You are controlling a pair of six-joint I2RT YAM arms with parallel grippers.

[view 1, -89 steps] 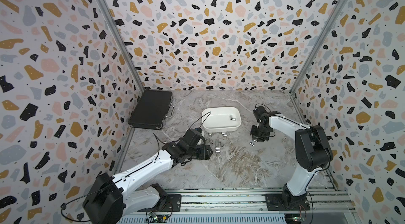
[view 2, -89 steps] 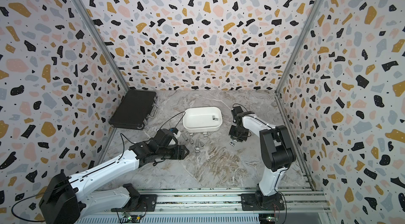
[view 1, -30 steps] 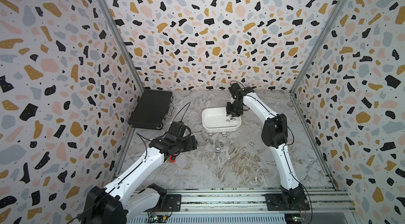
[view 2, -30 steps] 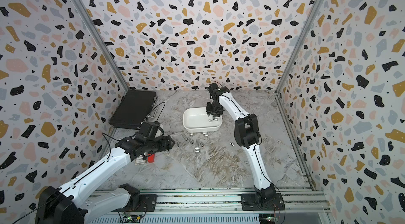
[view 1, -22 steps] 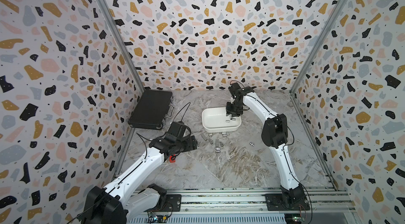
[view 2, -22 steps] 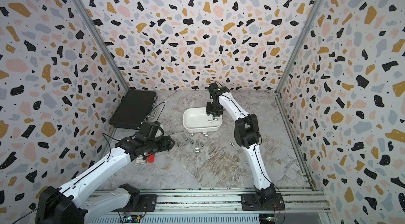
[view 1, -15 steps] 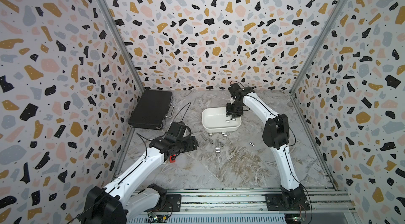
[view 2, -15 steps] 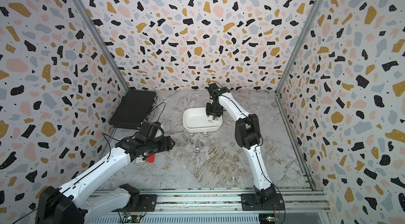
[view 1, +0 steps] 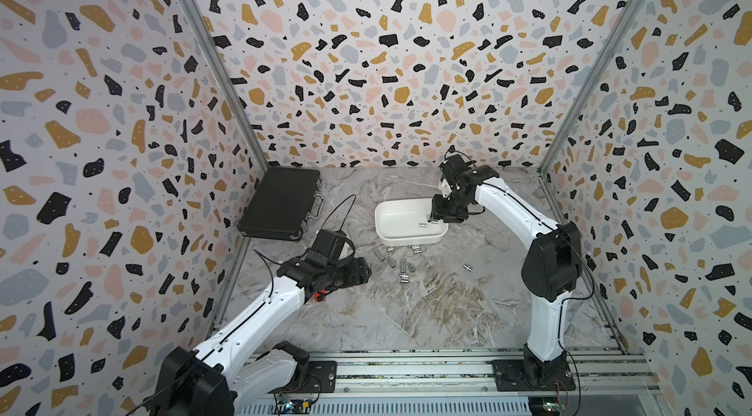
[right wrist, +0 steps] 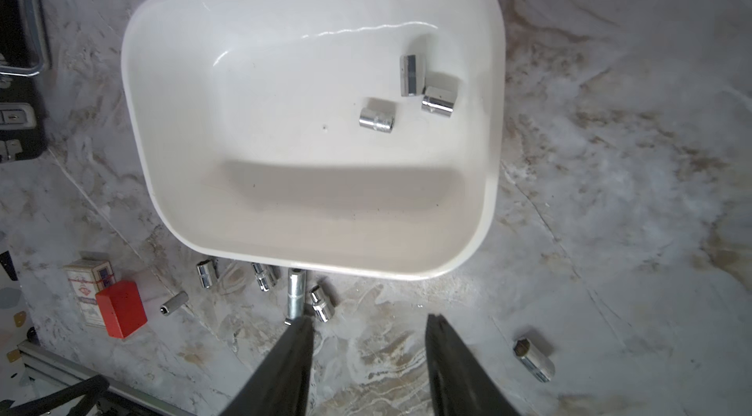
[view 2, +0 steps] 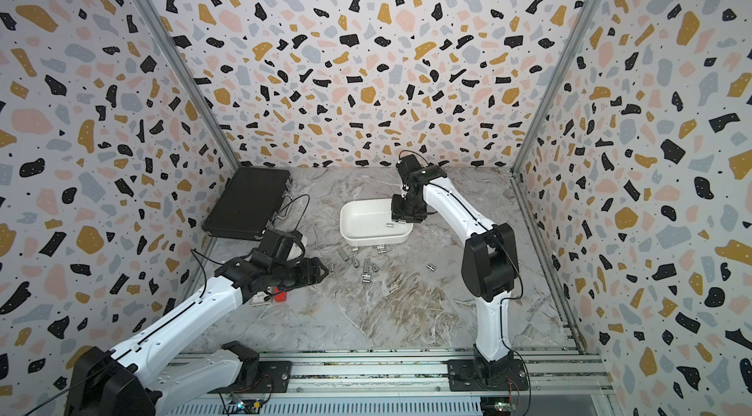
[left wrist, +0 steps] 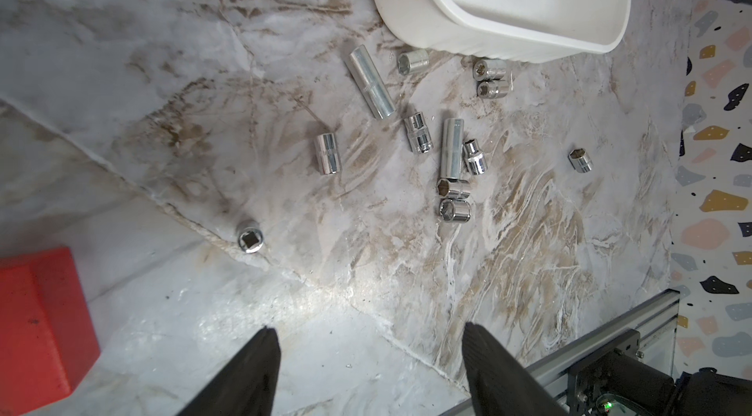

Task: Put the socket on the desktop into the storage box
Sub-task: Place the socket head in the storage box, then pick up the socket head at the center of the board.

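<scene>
While the right end effector [right wrist: 369, 320] hangs over the box [view 1: 407, 239], at the box's end nearer the right wall, its fingers stand partly apart with nothing between them. Three sockets [right wrist: 377, 119] lie on the box floor, bunched toward that same end. Two of them seem to touch (the third lies just beside them, on its side). The box sits on the tabletop [view 1: 407, 312] roughly midway between the side walls, nearer the back wall than the rail in front.

Just in front of the box a cluster [left wrist: 451, 149] of sockets lies on the tabletop. Long and short ones are mixed, some touching, and the nearest lie just beside the box's front wall. A short socket [left wrist: 250, 235] stands on end with its square hole up, apart from the cluster on the left arm's side. A lone socket [view 1: 467, 267] lies apart on the right arm's side.

The left end effector [left wrist: 370, 328] hovers over the tabletop to the left of the cluster, pointing toward it, fingers spread wide and holding nothing. A red block [left wrist: 40, 324] sits under the left arm's wrist, just beside a small printed carton [right wrist: 89, 279]. A black case [view 1: 280, 202] lies flat by the left wall, well apart from the box.
</scene>
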